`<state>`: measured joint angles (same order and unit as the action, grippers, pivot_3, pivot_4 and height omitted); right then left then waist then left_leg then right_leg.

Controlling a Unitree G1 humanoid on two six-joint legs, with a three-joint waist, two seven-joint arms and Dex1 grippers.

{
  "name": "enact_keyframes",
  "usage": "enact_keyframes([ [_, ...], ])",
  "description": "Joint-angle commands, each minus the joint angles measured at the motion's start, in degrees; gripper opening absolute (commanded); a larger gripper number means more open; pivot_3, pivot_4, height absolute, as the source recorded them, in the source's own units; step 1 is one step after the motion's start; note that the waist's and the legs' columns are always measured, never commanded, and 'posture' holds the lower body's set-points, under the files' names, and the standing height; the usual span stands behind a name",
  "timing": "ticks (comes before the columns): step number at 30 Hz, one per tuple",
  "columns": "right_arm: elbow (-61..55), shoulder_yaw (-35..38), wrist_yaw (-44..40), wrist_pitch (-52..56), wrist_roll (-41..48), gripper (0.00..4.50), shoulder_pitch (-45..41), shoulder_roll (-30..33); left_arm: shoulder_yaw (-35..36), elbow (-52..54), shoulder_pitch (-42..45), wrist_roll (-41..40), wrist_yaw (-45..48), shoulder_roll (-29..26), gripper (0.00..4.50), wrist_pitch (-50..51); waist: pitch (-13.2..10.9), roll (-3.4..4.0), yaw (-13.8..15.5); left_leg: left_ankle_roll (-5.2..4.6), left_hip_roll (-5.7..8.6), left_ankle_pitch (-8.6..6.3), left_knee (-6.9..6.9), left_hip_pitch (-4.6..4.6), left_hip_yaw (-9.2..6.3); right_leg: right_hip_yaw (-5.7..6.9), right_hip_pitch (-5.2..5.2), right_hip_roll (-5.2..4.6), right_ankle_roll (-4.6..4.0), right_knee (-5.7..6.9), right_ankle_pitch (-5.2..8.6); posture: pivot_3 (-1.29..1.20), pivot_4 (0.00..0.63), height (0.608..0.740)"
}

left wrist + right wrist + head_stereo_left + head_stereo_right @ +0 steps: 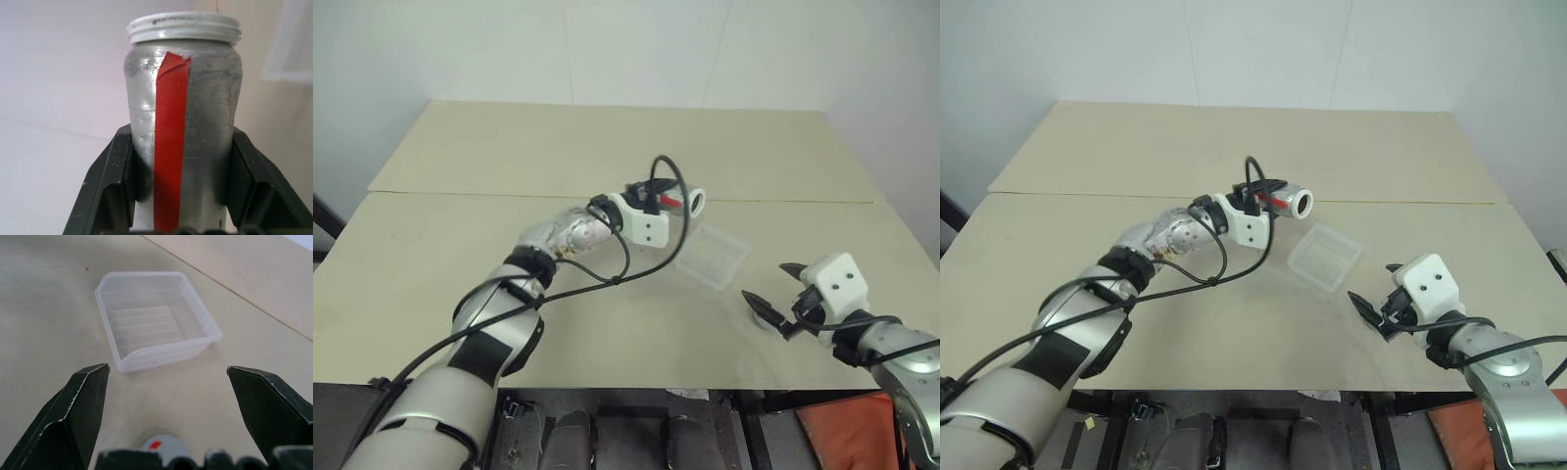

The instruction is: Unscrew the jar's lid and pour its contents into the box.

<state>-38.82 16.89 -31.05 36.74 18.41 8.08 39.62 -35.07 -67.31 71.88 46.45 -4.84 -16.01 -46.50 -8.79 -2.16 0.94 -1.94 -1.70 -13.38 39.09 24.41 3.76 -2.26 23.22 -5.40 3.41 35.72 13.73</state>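
Observation:
My left gripper (668, 199) is shut on the jar (208, 88), a silvery cylinder with a red tape strip. It holds the jar lying level above the table, with the open white threaded mouth (696, 203) toward the box. The box (713, 257), shallow and transparent, rests on the table just below and to the right of the jar's mouth. Nearer the front edge my right gripper (766, 282) stands open with nothing between its fingers, pointing at the box (156, 318). A small grey piece with a red mark (159, 446), possibly the lid, lies on the table under that gripper.
The beige table (509, 245) has a seam across its far half. A black cable (646, 264) loops from my left wrist over the table beside the box. A white wall stands behind the table.

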Motion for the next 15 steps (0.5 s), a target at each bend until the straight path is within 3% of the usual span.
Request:
enact_keyframes([
  [1,-4.17,2.57,1.77,0.43,0.28,4.47,0.27,-0.60,-7.26,-3.08,5.48,9.46,-12.99,1.04,1.97,0.78,-0.01,-0.01,-0.04,0.00,0.00,0.00,0.00,-0.01,0.01,-0.01,0.00,0.00,0.01,0.00,0.00,0.00,0.150,0.740],
  [8,-7.24,1.71,3.72,1.51,0.56,4.47,1.86,-2.42,-26.04,-8.67,13.75,28.78,-35.65,6.27,1.97,11.91,-0.05,-0.08,0.11,0.01,0.02,0.00,0.02,0.14,0.02,-0.01,0.13,-0.01,0.05,0.02,0.03,0.00,0.150,0.740],
  [15,-8.99,0.96,6.51,2.33,-0.31,4.47,3.21,-4.32,-32.30,-11.72,16.64,33.80,-40.79,9.80,1.97,17.83,-0.05,-0.08,0.19,0.03,0.02,0.01,0.03,0.46,0.08,-0.06,0.58,-0.02,0.04,0.15,0.03,0.00,0.150,0.740],
])
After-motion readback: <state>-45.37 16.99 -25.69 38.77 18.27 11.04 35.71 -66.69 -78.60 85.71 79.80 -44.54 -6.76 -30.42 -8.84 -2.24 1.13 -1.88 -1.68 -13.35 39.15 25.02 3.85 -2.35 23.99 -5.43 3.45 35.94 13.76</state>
